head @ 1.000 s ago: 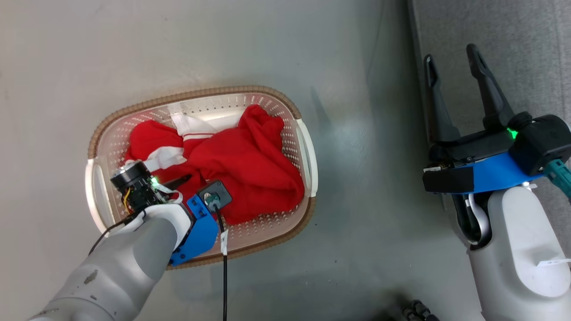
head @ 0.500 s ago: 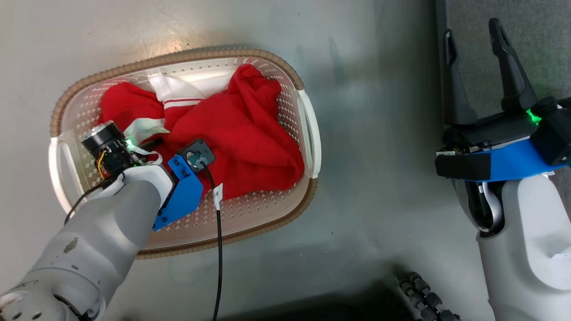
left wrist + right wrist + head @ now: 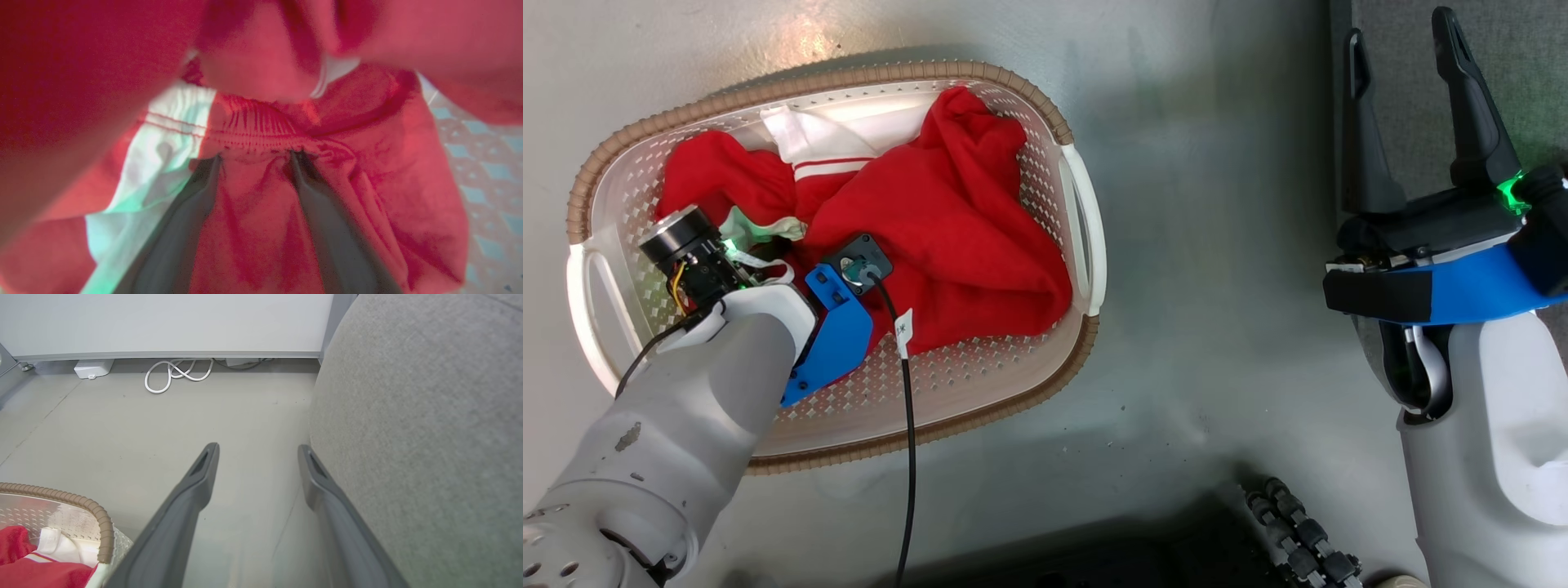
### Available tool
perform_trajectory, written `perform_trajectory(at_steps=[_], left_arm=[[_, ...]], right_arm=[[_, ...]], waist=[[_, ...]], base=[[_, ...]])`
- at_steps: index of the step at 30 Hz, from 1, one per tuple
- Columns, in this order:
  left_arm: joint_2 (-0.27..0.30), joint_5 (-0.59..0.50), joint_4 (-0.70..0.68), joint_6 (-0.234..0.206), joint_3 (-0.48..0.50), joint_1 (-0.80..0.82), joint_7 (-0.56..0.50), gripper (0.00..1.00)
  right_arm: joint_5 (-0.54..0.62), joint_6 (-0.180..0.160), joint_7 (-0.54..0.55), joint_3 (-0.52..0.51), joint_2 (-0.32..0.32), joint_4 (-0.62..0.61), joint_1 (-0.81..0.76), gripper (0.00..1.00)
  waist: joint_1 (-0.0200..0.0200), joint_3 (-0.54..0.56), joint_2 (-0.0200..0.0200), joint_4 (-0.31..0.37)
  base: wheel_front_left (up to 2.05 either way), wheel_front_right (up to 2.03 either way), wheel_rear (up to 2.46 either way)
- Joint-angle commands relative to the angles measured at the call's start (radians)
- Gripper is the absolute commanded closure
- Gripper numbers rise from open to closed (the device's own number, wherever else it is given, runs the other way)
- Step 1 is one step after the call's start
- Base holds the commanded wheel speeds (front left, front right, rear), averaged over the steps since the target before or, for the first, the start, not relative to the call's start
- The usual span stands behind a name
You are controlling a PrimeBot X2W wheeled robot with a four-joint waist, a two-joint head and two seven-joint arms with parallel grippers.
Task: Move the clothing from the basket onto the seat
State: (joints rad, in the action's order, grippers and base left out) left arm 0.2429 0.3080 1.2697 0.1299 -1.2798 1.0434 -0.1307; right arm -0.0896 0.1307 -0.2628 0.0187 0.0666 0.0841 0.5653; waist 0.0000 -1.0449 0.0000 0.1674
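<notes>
The clothing is being contained in the basket, which is being borne by the grey floor. Both red garments are being bunched together in it, heaped toward its far and right sides, while a stretch of the perforated bottom nearest the robot is being left bare. A white striped panel is being shown against the far wall of the basket.

The left gripper is being held down inside the basket, in the heap. Its fingers are being spread wide, with a fold of red fabric lying between them just below a gathered elastic waistband. Nothing is being clamped.

The right gripper is being held above the floor at the edge of the seat, with its fingers parted and empty. The seat is being seen to the right of the basket, well apart from it. In the right wrist view, a white cable is being shown coiled on the floor by the wall.
</notes>
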Motion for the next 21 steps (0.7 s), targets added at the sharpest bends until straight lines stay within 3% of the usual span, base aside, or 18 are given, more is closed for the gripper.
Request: perform_trajectory(at_steps=[1,2,21], left_arm=[[0.006,-0.003,0.004,0.0,-0.003,0.014,-0.003,0.54],[0.008,-0.006,0.004,0.0,-0.003,0.015,-0.002,1.0],[-0.057,0.027,0.008,0.0,-0.004,-0.005,0.059,1.0]], right_arm=[[0.004,0.0,-0.003,-0.008,0.001,0.006,0.011,0.0],[0.004,0.0,-0.003,-0.007,0.001,0.007,0.014,0.0],[0.012,0.0,-0.003,-0.008,0.011,0.026,0.009,0.0]], waist=[[0.0,-0.001,0.0,0.0],[0.0,-0.001,0.0,0.001],[0.0,0.096,0.0,-0.045]], base=[[0.0,0.0,0.0],[0.0,0.0,0.0],[0.0,0.0,0.0]])
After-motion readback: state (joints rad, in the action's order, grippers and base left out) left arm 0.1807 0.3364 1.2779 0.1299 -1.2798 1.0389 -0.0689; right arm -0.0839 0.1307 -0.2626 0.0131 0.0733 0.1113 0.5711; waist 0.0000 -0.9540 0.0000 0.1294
